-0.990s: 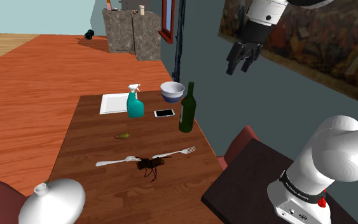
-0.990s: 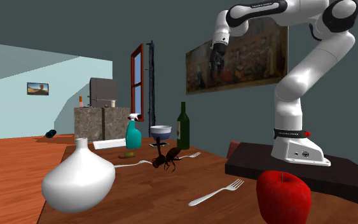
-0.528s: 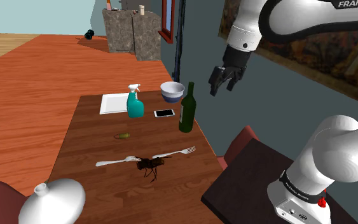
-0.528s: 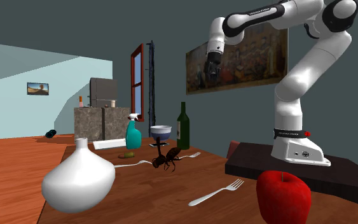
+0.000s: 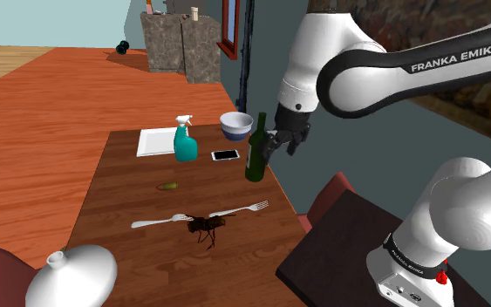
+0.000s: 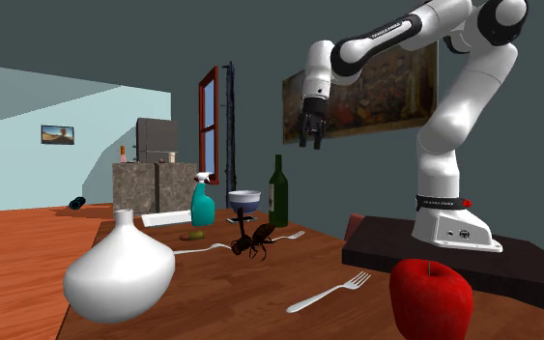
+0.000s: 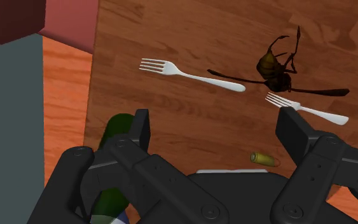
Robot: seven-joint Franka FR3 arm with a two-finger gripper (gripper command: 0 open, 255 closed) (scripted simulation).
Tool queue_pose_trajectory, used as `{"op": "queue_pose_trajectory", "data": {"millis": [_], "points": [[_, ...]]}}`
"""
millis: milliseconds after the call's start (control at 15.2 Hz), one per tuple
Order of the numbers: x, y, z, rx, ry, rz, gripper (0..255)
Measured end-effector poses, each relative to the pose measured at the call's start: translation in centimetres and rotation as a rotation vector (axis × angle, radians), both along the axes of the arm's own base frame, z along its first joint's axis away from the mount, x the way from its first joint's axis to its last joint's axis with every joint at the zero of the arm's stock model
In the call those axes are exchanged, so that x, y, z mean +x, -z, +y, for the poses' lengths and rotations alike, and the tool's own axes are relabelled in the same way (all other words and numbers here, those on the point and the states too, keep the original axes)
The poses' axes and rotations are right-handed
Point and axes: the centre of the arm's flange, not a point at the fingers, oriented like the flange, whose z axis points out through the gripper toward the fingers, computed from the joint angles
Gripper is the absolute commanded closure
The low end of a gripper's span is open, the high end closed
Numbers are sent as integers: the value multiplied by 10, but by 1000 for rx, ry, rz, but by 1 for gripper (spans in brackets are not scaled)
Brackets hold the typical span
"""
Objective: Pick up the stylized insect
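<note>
Two thin wings make the dark brown insect (image 7: 274,71) look light and fragile, so the wide-open pincer (image 7: 214,121) should clasp its body.

Arm (image 5: 466,196): my shells, glossy white, rounded.
Joints (image 5: 365,87): dark between the white.
Lettering (image 5: 453,59): FRANKA EMIKA, white on dark.
Base (image 5: 400,275): white, black band, small red knob (image 5: 441,277).
Claw (image 7: 215,122): mine, all black, blocky, round screw recesses.

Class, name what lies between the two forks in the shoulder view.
The dark insect lies between one fork and the other fork; the wrist view agrees.
</note>
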Motion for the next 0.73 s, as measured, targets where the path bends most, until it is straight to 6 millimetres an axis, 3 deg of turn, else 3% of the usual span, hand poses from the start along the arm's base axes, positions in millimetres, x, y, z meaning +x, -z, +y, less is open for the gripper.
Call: {"op": "queue_pose_trajectory", "data": {"millis": [726], "points": [[24, 108, 92, -30, 49, 11, 0]]}}
